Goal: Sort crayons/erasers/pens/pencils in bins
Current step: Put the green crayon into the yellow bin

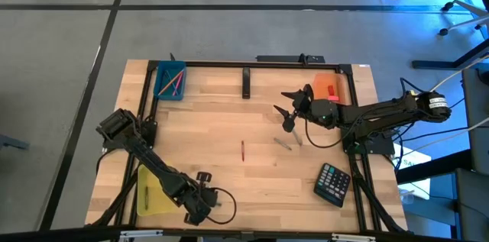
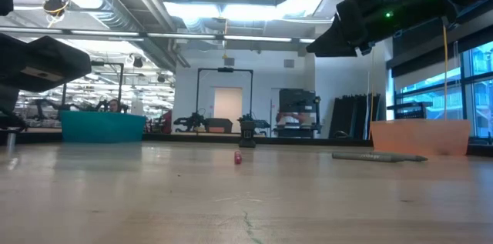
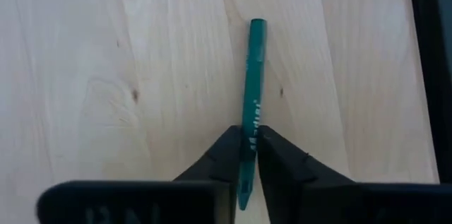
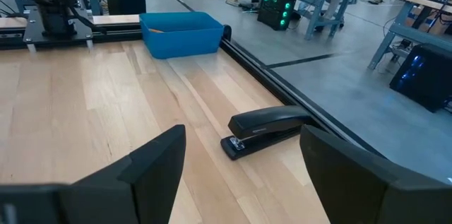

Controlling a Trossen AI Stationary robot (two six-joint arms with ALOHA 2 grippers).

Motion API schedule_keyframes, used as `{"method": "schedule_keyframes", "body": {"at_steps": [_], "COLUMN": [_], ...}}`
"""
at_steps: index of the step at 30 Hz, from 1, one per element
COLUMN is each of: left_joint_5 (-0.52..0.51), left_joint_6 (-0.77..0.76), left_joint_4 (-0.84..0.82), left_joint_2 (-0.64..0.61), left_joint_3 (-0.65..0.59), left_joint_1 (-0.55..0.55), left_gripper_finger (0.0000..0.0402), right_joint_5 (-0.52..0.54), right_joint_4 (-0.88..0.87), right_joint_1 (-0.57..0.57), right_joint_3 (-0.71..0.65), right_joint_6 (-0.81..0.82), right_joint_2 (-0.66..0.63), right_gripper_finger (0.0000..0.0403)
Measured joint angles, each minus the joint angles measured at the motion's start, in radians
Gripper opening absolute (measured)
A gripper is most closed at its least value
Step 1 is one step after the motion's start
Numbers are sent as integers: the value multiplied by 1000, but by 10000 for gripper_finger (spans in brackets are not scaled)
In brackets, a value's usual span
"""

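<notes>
A: One green stick (image 3: pixel 251 104), a crayon or pen by the look of it, sits pinched between the fingers (image 3: pixel 220 160) of the left hand (image 3: pixel 248 155). They are clamped on its near end, and most of its length runs straight out ahead of the hand, lying flat on the tabletop (image 3: pixel 127 75).

B: So the grip is near one end. How should the lift go?

A: Slowly and straight up, I'd say. Held that far back, the long free end could droop or swing, so keep the wrist level until it clears the wood, then carry it to a bin.

B: Which bin is nearest that hand?

A: The yellow bin (image 1: pixel 155 197), just beside it on its outer side, already holding a thin stick. The teal bin (image 1: pixel 170 80) is at the far edge on the same side, with a few sticks in it. The orange bin (image 1: pixel 328 89) is across the table, close behind the right hand (image 1: pixel 287 109).

B: And the right hand?

A: It hangs above the tabletop with its fingers wide apart, holding nothing. Ahead of it lies a black stapler (image 4: pixel 265 129); a grey stick (image 1: pixel 283 143) lies just below it.

B: Anything else loose?

A: A red stick (image 1: pixel 243 150) in mid-table, well ahead of the left hand, and a calculator (image 1: pixel 333 184) off to its far side.
</notes>
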Motion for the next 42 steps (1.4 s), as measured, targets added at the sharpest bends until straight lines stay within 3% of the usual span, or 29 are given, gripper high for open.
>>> {"method": "schedule_keyframes", "body": {"at_steps": [5,10,22,24,32,42], "left_joint_5": [1,3,33,53,293,283], "left_joint_6": [0,-13,-303,-327,-464,-818], "left_joint_4": [1,1,-70,-110,-390,-662], "left_joint_2": [1,-2,-106,-135,-305,-520], "left_joint_3": [0,-1,-6,-6,-5,-3], "left_joint_1": [0,0,39,45,29,-97], "left_gripper_finger": [15,15,11,10,19,15], "right_joint_5": [-1,-7,-8,-8,-8,-8], "right_joint_4": [0,0,-19,-21,-22,-22], "right_joint_1": [0,0,0,0,0,0], "right_joint_3": [0,0,0,0,0,0], "right_joint_6": [0,0,0,0,0,0], "right_joint_2": [0,0,0,0,0,0], "right_gripper_finger": [281,281,281,281,281,281]}}
